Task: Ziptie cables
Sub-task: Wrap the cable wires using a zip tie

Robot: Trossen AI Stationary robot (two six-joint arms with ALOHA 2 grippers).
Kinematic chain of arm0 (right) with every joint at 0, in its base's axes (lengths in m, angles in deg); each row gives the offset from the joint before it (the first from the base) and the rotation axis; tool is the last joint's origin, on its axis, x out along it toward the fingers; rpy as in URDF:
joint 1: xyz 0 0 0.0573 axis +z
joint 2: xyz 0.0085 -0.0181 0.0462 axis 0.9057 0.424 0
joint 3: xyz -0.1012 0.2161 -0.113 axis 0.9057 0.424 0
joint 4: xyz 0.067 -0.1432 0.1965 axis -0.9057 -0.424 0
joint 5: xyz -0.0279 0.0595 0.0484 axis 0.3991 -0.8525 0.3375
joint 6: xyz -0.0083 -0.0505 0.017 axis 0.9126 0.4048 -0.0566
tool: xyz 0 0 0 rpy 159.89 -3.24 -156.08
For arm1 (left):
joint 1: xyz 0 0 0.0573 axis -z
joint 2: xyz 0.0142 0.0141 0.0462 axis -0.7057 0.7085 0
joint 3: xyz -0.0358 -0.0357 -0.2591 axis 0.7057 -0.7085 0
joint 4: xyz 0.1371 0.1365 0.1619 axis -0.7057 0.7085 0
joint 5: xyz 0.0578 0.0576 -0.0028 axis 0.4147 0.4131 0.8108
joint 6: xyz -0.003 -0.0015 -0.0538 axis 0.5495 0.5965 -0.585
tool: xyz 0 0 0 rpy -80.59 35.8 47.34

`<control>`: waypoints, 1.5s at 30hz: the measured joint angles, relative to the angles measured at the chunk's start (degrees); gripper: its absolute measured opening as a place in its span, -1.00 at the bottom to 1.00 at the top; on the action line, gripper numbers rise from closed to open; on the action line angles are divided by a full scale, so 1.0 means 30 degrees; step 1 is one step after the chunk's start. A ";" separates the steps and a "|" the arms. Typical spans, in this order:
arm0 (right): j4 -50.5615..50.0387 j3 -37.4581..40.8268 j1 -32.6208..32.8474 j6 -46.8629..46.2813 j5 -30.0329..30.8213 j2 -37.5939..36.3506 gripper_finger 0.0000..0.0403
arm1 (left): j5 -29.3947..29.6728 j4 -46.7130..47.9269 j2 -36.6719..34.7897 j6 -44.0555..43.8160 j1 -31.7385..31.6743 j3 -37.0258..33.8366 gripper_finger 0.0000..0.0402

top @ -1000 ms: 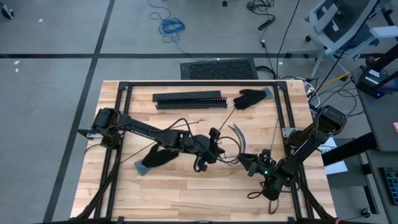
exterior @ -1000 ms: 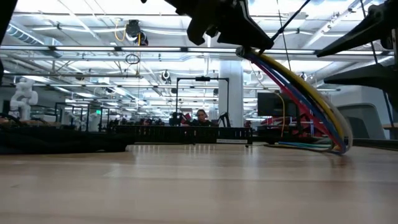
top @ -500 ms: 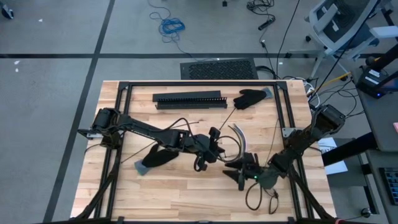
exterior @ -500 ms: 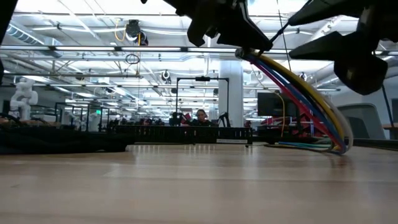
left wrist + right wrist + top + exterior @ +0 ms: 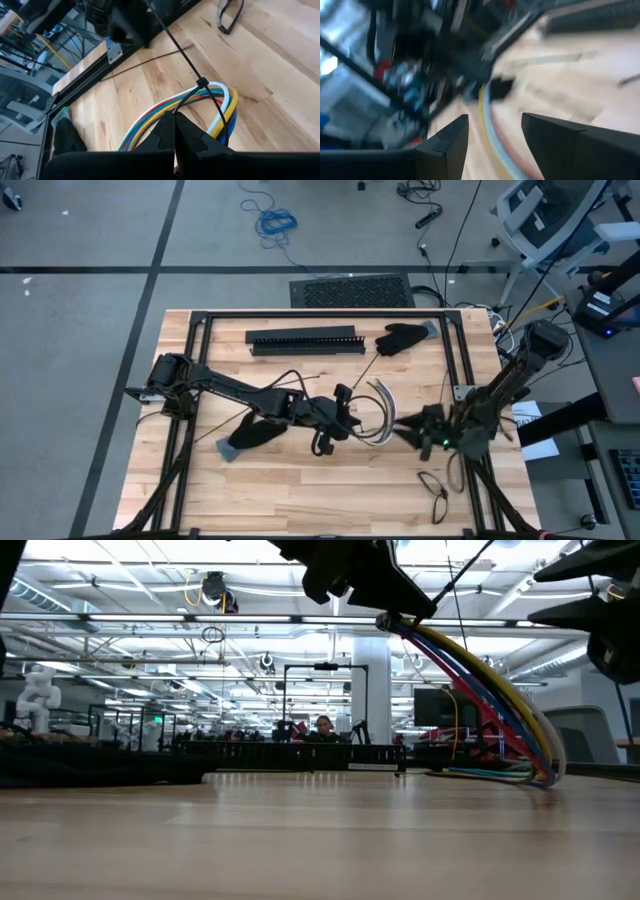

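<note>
A bundle of coloured cables (image 5: 210, 97) curves in an arc at mid-table (image 5: 388, 408), to the right of centre. A black ziptie (image 5: 202, 82) is looped round it, and its thin tail rises free into the air (image 5: 462, 575). My left gripper (image 5: 174, 119) is shut on the ziptie. My right gripper (image 5: 410, 432) hovers open just right of the arc. Its wrist view is blurred and the coloured cables show between its fingers (image 5: 495, 135). My left gripper pinches the ziptie between its two shut fingers, which hide the exact place of contact. The fingers come slanting down from the table's left. The held part (image 5: 392, 626) is raised; from it the bundle arcs down, and its bend (image 5: 540, 776) rests on the table.
A long black slotted bar (image 5: 305, 340) and a black glove (image 5: 403, 335) lie at the far side. Another dark glove (image 5: 255, 435) lies left of centre. A loose ziptie (image 5: 145, 62) and a black looped cord (image 5: 436, 485) lie at the right, near the frame rail (image 5: 458, 360).
My right gripper has swung in toward the cables near the front. It has then pulled back toward the table's right edge and risen, rolling its wrist. My left gripper and the bundle have kept still.
</note>
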 joint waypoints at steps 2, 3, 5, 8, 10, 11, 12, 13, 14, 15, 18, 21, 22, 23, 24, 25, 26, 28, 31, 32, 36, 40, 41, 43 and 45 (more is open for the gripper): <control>0.1594 0.0720 0.0057 0.1465 0.1474 -0.0820 -0.16 | 0.0336 0.0012 -0.0008 0.0008 0.0000 0.0000 -1.00; 0.2142 0.0903 -0.0198 0.2116 0.1531 -0.1040 -0.18 | 0.0425 0.0021 -0.0008 0.0008 0.0000 0.0000 -1.00; 0.2696 0.0963 -0.0973 0.2436 0.0931 -0.1033 -0.22 | 0.0584 -0.0024 -0.0008 0.0012 0.0000 0.0000 -1.00; 0.3094 0.0761 -0.1823 0.2896 -0.0098 -0.0295 -0.25 | 0.0658 -0.0167 -0.0008 0.0023 -0.0001 0.0000 -1.00; 0.4210 0.0678 -0.2221 0.3395 -0.0108 0.0162 -0.25 | 0.0673 -0.0229 -0.0008 0.0073 -0.0069 0.0000 -1.00; 0.4783 0.0674 -0.2360 0.3513 -0.0261 0.0451 -0.25 | 0.0673 -0.0256 -0.0008 0.0073 -0.0096 0.0000 -1.00; 0.5264 0.0674 -0.2469 0.3642 -0.0594 0.0791 -0.25 | 0.0686 -0.0256 -0.0008 0.0060 -0.0123 0.0000 -1.00; 0.5799 0.0674 -0.2539 0.3798 -0.0886 0.1132 -0.24 | 0.0701 -0.0255 -0.0008 0.0010 -0.0131 0.0000 -1.00; 0.6719 0.0674 -0.2605 0.4034 -0.1240 0.1431 -0.24 | 0.0702 -0.0255 -0.0008 0.0000 -0.0210 0.0000 -1.00; 0.7645 0.0553 -0.2678 0.4331 -0.1494 0.1767 -0.24 | 0.0709 -0.0255 -0.0008 0.0000 -0.0247 0.0000 -1.00; 0.8863 -0.0285 -0.2756 0.5935 -0.1688 0.2847 -0.24 | 0.0709 -0.0286 -0.0008 -0.0004 -0.0300 0.0000 -1.00; 0.8670 -0.1347 -0.3086 0.6846 -0.2115 0.3627 -0.24 | 0.0706 -0.0343 -0.0015 -0.0005 -0.0367 0.0000 -1.00; 0.8266 -0.1509 -0.3172 0.6663 -0.2259 0.3892 -0.24 | 0.0702 -0.0343 -0.0015 -0.0007 -0.0396 0.0000 -1.00; 0.8012 -0.1583 -0.3200 0.6461 -0.2250 0.4212 -0.24 | 0.0702 -0.0343 -0.0015 -0.0002 -0.0444 0.0000 -1.00; 0.7992 -0.1648 -0.3233 0.6413 -0.2230 0.4462 -0.24 | 0.0709 -0.0342 -0.0015 -0.0007 -0.0475 0.0000 -1.00; 0.8263 -0.1711 -0.3267 0.6398 -0.2204 0.4602 -0.24 | 0.0709 -0.0343 -0.0015 -0.0007 -0.0488 0.0000 -1.00; 0.8544 -0.1745 -0.3273 0.6382 -0.2197 0.4692 -0.24 | 0.0709 -0.0350 -0.0015 -0.0007 -0.0488 0.0000 -1.00; 0.8557 -0.1745 -0.3280 0.6420 -0.2182 0.4770 -0.24 | 0.0709 -0.0350 -0.0037 -0.0007 -0.0488 0.0000 -1.00; 0.8804 -0.1745 -0.3382 0.6892 -0.2161 0.4694 -0.24 | 0.0709 -0.0348 -0.0044 -0.0007 -0.0486 0.0000 -1.00; 0.9062 -0.1745 -0.3427 0.6986 -0.2166 0.4690 -0.24 | 0.0709 -0.0343 -0.0044 -0.0009 -0.0479 0.0000 -1.00; 0.8258 -0.1745 -0.3345 0.6181 -0.2953 0.4683 -0.24 | 0.0716 -0.0329 -0.0044 -0.0014 -0.0539 0.0000 -1.00; 0.6662 -0.1742 -0.3336 0.4070 -0.2723 0.4687 -0.24 | 0.0770 -0.0336 -0.0044 -0.0014 -0.0539 0.0000 -1.00; 0.6475 -0.1745 -0.3417 0.3756 -0.2756 0.4683 -0.24 | 0.0775 -0.0328 -0.0044 -0.0014 -0.0535 0.0000 -1.00; 0.6314 -0.1738 -0.3543 0.3371 -0.3071 0.4683 -0.24 | 0.0782 -0.0316 -0.0044 -0.0014 -0.0532 0.0000 -1.00; 0.6395 -0.1738 -0.3511 0.3306 -0.3541 0.4680 -0.24 | 0.0782 -0.0231 -0.0044 -0.0014 -0.0517 0.0000 -1.00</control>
